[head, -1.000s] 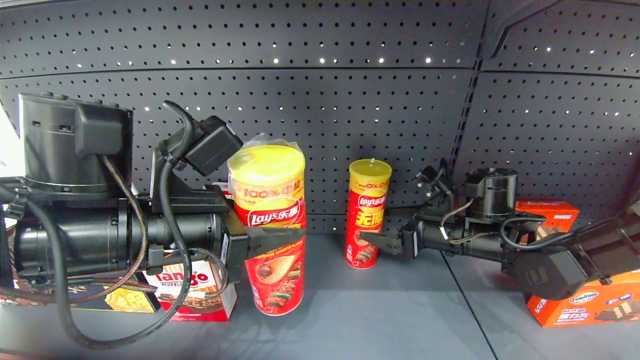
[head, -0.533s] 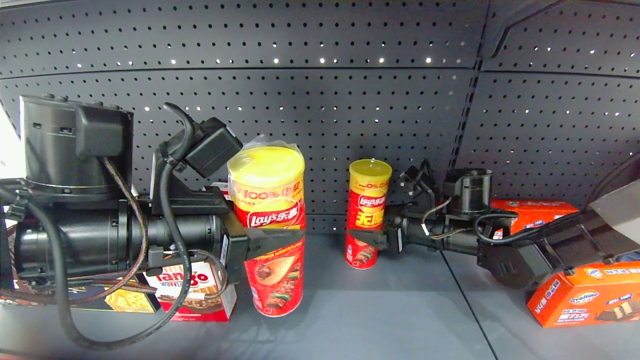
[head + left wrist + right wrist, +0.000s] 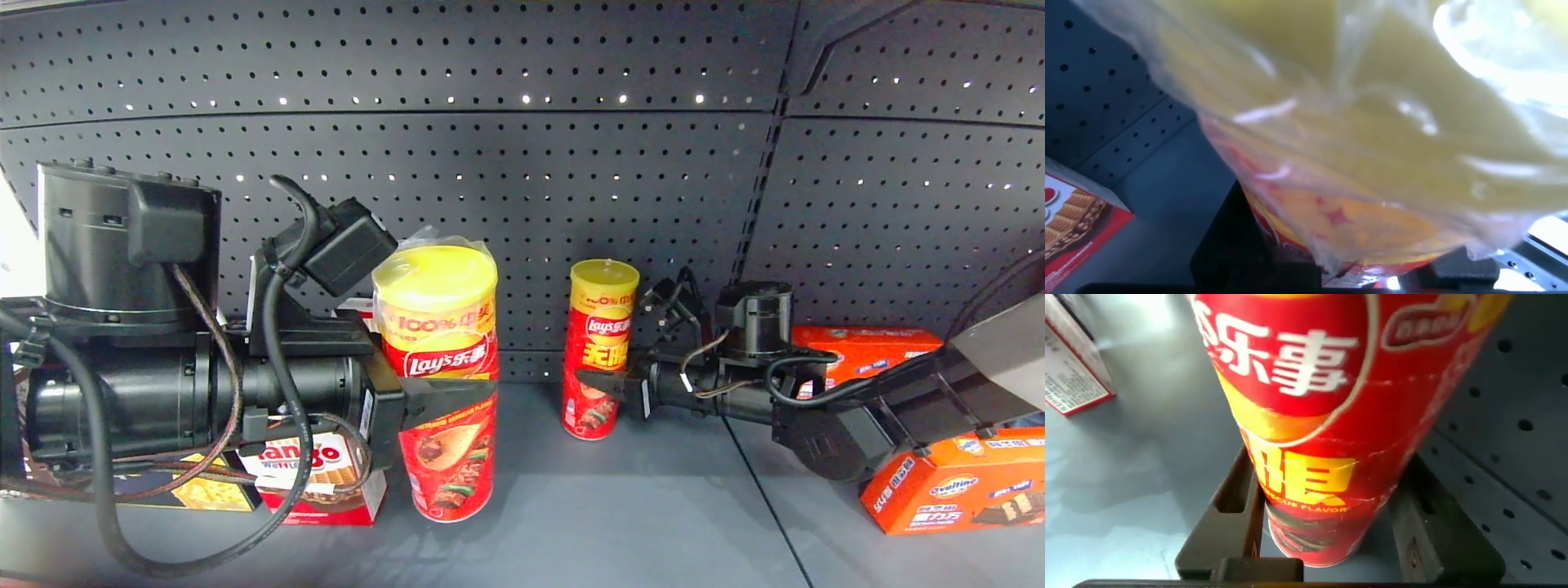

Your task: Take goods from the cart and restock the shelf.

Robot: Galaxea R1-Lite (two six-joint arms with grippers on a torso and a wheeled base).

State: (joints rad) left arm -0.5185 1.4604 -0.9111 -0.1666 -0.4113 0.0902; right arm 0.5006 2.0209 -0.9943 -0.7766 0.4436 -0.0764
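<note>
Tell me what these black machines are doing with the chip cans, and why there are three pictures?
They are a robot's two arms, each ending in a pincer. The wide picture comes from a camera on its head; the two close-ups come from cameras on its wrists. The left pincer holds the big chip can. The right pincer is at the small chip can standing farther back on the shelf. A red box and orange boxes lie there too.
</note>
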